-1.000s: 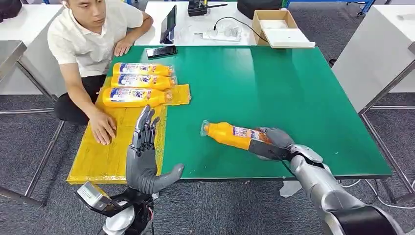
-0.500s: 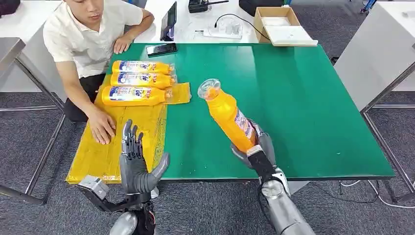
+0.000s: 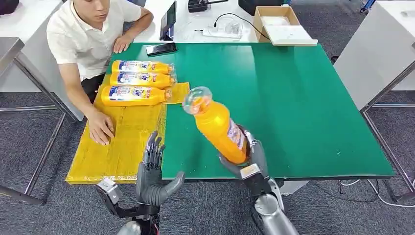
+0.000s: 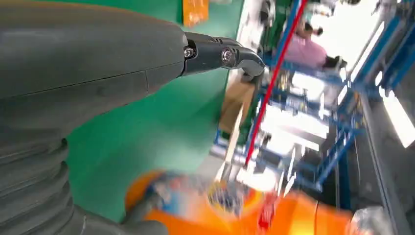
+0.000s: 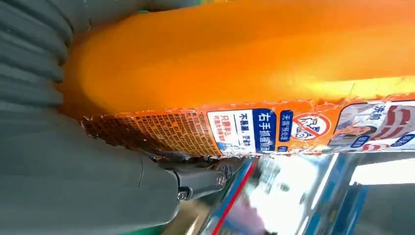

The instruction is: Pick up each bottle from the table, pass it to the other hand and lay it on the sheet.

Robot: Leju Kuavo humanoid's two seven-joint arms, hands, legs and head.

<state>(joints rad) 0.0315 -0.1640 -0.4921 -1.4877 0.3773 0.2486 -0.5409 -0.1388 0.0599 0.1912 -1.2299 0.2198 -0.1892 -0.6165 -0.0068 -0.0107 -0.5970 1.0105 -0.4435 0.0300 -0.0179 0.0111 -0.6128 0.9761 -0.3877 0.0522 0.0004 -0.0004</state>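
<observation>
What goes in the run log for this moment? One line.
right hand: holds orange bottle tilted above green table | left hand: open | yellow sheet: three bottles

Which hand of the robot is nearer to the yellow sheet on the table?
The left. The left hand is raised, open, at the near corner of the yellow sheet. The right hand holds the orange bottle over the green table, farther from the sheet.

Right hand [image 3: 248,159] raised over near table edge, silver forearm rising from below, fingers wrapped round base of orange plastic bottle [image 3: 218,126], cap end tilted up and toward left. Left hand [image 3: 152,177] upright beside it, palm facing right hand, fingers straight, thumb spread, holding nothing.
</observation>
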